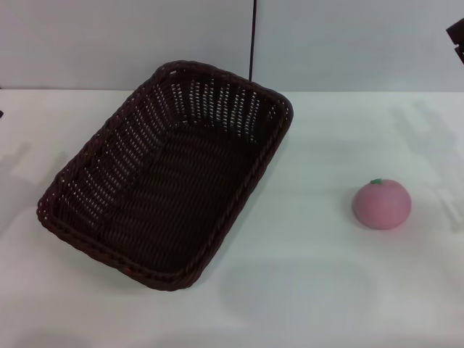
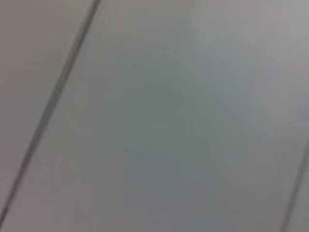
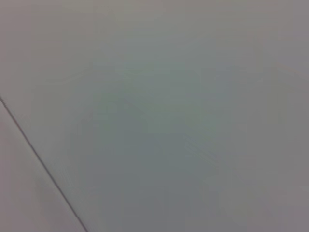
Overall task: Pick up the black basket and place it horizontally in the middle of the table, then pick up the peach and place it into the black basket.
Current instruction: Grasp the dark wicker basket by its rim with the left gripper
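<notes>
The black basket [image 1: 109,156] lies empty on the left half of the white table [image 1: 312,290]. It is turned diagonally, with one short end toward the back wall and the other toward the front left. The pink peach [image 1: 382,204], with a small green stem bit on top, sits on the table to the right of the basket, well apart from it. The tip of the right gripper shows in the head view. Both wrist views show only a plain grey surface with thin dark lines across it.
A dark part [image 1: 457,35] juts in at the top right edge of the head view; it is the tip of the right gripper. A thin black cable [image 1: 252,40] runs down the grey back wall behind the basket.
</notes>
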Tool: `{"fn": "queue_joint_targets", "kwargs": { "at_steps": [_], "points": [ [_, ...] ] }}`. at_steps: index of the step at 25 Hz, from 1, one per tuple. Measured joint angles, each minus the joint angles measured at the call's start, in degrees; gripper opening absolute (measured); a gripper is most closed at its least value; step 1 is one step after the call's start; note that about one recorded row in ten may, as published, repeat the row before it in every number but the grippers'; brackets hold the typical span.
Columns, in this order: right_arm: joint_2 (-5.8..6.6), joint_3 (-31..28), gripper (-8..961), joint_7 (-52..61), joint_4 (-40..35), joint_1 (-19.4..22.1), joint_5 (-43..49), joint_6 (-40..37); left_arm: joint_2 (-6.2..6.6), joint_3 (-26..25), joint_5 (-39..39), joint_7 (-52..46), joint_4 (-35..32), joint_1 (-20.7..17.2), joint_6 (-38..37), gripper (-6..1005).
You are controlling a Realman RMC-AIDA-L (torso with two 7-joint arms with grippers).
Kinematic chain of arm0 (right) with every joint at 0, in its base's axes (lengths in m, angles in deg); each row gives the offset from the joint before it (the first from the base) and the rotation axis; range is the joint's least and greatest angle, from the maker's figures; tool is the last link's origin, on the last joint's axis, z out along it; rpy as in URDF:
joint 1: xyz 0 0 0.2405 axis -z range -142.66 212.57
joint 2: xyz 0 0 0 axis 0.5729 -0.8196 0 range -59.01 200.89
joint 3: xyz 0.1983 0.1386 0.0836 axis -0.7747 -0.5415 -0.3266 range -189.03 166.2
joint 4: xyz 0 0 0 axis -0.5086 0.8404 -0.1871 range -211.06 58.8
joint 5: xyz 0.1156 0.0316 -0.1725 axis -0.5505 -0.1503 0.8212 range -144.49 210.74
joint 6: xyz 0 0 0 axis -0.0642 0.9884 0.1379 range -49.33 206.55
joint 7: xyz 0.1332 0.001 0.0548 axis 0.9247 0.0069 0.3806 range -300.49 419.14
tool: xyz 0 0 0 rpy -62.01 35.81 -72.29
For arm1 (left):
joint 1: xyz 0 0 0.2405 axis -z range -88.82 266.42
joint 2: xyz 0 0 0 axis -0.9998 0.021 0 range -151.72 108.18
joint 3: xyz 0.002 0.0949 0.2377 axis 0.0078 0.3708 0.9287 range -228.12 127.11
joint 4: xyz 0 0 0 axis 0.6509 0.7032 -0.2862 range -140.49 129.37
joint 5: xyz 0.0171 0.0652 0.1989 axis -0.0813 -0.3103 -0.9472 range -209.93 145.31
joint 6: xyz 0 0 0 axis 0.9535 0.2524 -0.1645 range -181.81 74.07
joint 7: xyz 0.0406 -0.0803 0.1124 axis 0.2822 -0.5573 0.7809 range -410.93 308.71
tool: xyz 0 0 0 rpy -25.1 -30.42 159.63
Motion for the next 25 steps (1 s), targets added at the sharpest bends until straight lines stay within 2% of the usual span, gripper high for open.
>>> {"fn": "queue_joint_targets", "kwargs": {
  "at_steps": [2, 3, 4, 5, 6, 7, 8, 11, 13, 14, 15, 17, 18, 20, 22, 24, 25],
  "points": [
    [0.00, -0.2, 766, 0.5, 0.0, 0.0, 0.0, -0.2, 0.65, -0.2, -3.6, -4.0, -4.5, -0.5, 0.4, 778],
    [0.00, -0.3, 766, 1.0, 0.0, 0.0, -0.2, -0.8, 1.45, -0.6, -7.5, -9.5, -10.1, -0.9, 1.1, 777],
    [0.00, -0.3, 766, 1.0, 0.0, 0.0, -0.2, -0.8, 1.45, -0.6, -7.5, -9.5, -10.1, -0.9, 1.1, 776],
    [0.01, -0.3, 766, 1.3, -0.1, -0.1, -0.2, -1.3, 1.83, -0.6, -9.7, -12.9, -13.4, -1.1, 1.4, 776],
    [0.03, -0.3, 766, 1.6, -0.1, -0.1, -0.2, -1.9, 2.24, -0.6, -12.1, -16.2, -17.1, -1.1, 1.6, 775],
    [0.04, -0.3, 766, 1.9, -0.2, -0.1, -0.2, -2.4, 2.67, -0.6, -18.4, -22.9, -24.9, -0.8, 1.6, 774],
    [0.07, -0.3, 766, 2.0, -0.2, -0.1, -0.2, -2.6, 2.67, -0.6, -18.4, -22.9, -24.9, -0.8, 1.6, 773],
    [0.08, -0.4, 766, 2.1, 0.0, 0.3, -0.3, -2.9, 2.61, -0.9, -28.9, -33.3, -37.5, 0.7, 1.7, 771],
    [0.10, -0.5, 766, 2.1, 0.1, 0.5, -0.3, -2.9, 2.61, -0.9, -28.9, -33.3, -37.5, 0.7, 1.7, 769],
    [0.10, -0.5, 766, 2.1, 0.1, 0.5, -0.3, -3.1, 2.22, -1.0, -33.6, -36.9, -42.3, 1.6, 1.7, 769],
    [0.11, -0.5, 766, 2.1, 0.1, 0.6, -0.3, -3.3, 1.09, -1.3, -43.1, -43.8, -49.7, 4.0, 1.5, 768],
    [0.12, -0.7, 767, 2.2, 0.1, 0.8, -0.3, -3.9, 0.19, -1.3, -50.0, -48.4, -53.8, 5.8, 1.2, 766],
    [0.12, -0.9, 767, 2.2, 0.1, 0.9, -0.3, -4.2, -0.64, -1.1, -56.0, -52.2, -56.5, 8.2, 0.4, 765],
    [0.12, -1.0, 767, 2.2, 0.1, 1.1, -0.3, -4.6, -0.89, -1.0, -57.8, -53.3, -57.4, 9.0, 0.1, 764],
    [0.12, -1.1, 767, 2.2, 0.1, 1.4, -0.3, -4.7, -1.48, -0.8, -63.4, -56.7, -59.1, 11.7, -1.8, 762],
    [0.13, -1.4, 767, 2.2, 0.2, 1.7, -0.3, -4.7, -1.48, -0.8, -63.4, -56.7, -59.1, 11.7, -1.8, 761],
    [0.13, -1.6, 767, 2.2, 0.2, 1.8, -0.3, -4.7, -2.33, -0.8, -69.1, -60.1, -60.1, 15.1, -4.6, 760]
  ]
}}
